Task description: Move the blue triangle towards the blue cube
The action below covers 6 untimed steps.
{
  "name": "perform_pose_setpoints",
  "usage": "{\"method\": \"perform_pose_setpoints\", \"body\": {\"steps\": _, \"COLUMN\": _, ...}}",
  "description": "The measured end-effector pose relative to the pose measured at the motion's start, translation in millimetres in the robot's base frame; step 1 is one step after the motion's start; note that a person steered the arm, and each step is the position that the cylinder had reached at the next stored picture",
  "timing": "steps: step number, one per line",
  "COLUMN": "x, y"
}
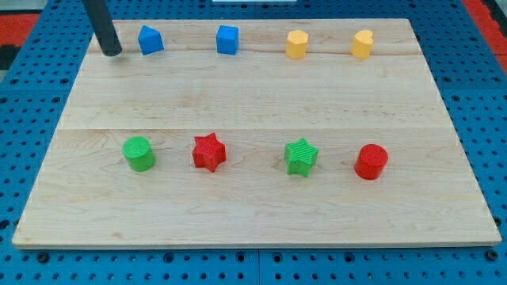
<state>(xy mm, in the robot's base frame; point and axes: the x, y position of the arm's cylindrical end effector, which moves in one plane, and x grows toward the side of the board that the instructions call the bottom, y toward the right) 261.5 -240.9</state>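
Blocks are sitting in two rows on a pale wooden board (253,103), which is lying on a blue perforated table (24,79). Along the row nearer the view's top, the blue triangle (150,39) is standing furthest to the view's left, the blue cube (227,39) is sitting to its right with a clear gap between them, and further right a yellow block (296,44) of roughly hexagonal shape and a yellow heart-like block (362,44) are resting well apart from each other.

My tip (113,53) is touching down near the board's top-left corner, just to the left of the blue triangle and on the side away from the blue cube; a narrow strip of bare wood is showing between the tip and the triangle, so they are not touching. The rod is leaning up and out of the view's top edge. It is carrying no jaws, so nothing is being clamped or held.

Along the row nearer the view's bottom, a green cylinder (139,153), a red star (209,152), a green star (301,157) and a red cylinder (371,161) are standing from left to right, evenly spaced and all far from the tip.
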Motion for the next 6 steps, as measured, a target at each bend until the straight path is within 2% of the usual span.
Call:
{"method": "perform_pose_setpoints", "body": {"steps": 5, "x": -22.6, "y": 127.8}}
{"method": "perform_pose_setpoints", "body": {"steps": 6, "x": -19.6, "y": 114.4}}
